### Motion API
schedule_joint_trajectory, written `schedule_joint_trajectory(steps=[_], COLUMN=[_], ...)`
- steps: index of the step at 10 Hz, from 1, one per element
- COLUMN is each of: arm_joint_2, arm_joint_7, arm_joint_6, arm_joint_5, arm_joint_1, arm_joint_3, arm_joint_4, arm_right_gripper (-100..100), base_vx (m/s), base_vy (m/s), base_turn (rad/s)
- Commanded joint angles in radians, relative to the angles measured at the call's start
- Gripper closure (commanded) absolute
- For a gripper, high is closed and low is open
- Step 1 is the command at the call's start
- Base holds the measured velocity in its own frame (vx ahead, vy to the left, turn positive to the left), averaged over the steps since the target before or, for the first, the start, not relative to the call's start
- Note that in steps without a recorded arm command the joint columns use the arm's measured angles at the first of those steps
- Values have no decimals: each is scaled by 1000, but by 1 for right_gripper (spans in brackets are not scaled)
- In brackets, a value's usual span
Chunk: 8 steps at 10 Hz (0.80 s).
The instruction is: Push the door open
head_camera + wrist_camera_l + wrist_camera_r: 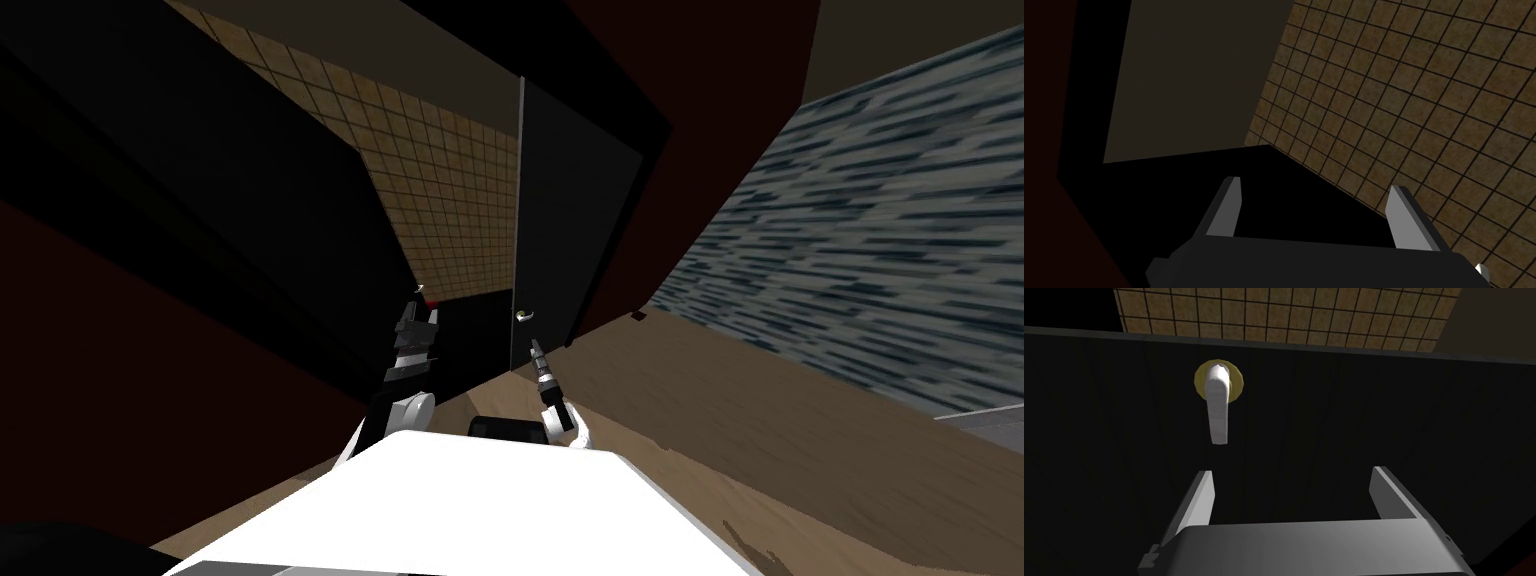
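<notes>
Spread empty, the right claw (1291,470) faces the door (1349,413) near its handle (1218,410); left claw (1315,184) gapes too.

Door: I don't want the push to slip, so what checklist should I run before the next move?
1. Right end effector open: ok.
2. It faces the dark door: ok.
3. Lever handle free of it: ok, untouched.
4. Contact with the door panel: cannot tell.
5. Door ajar: ok, tiled wall shows past its edge.
6. Left end effector open, off the door: ok.
</notes>
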Motion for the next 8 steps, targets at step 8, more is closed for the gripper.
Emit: schedule_joint_trajectory(steps=[8], arm_joint_2=[41], arm_joint_7=[-6], arm_joint_6=[-31], arm_joint_5=[-6], arm_joint_1=[-74], arm_joint_3=[29], arm_joint_4=[178], arm_right_gripper=[-100], base_vx=[82], base_vy=[-104], base_turn=[59])
